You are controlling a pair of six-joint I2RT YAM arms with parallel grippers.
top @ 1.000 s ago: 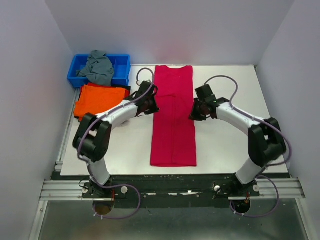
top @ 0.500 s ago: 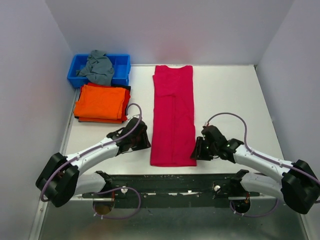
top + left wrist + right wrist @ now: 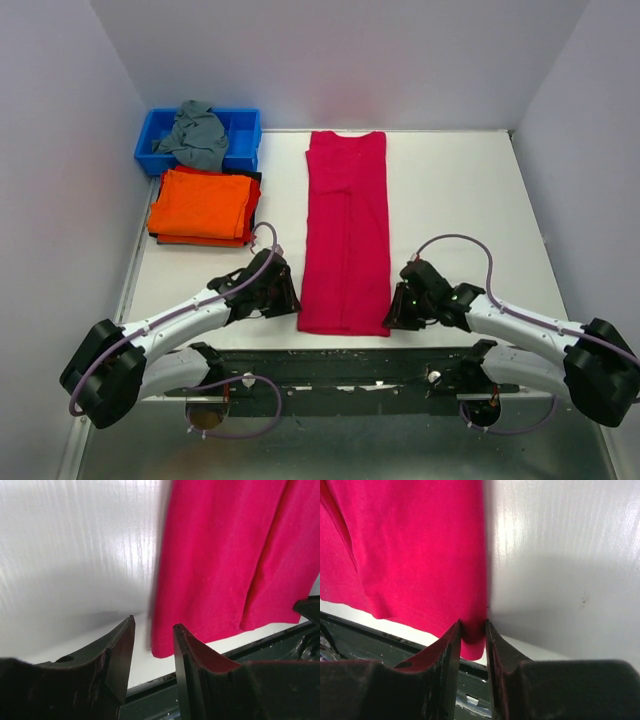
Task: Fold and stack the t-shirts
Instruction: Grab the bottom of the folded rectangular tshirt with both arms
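Note:
A long, narrow folded red t-shirt (image 3: 345, 230) lies down the middle of the table, its hem at the near edge. My left gripper (image 3: 291, 301) sits at the hem's left corner; in the left wrist view (image 3: 154, 626) its jaws stand apart, with the red corner (image 3: 215, 555) showing between the tips. My right gripper (image 3: 391, 313) is at the hem's right corner; in the right wrist view (image 3: 472, 626) its jaws are slightly open around the edge of the red fabric (image 3: 410, 545).
A folded orange t-shirt (image 3: 203, 205) tops a stack at the left. Behind it a blue bin (image 3: 247, 130) holds a crumpled grey shirt (image 3: 195, 135). The table's near edge and black rail (image 3: 340, 360) lie just beyond both grippers.
Both arms came down from beside the shirt's middle to its near hem corners. Since half a second ago, both grippers have edged slightly toward the table's near edge.

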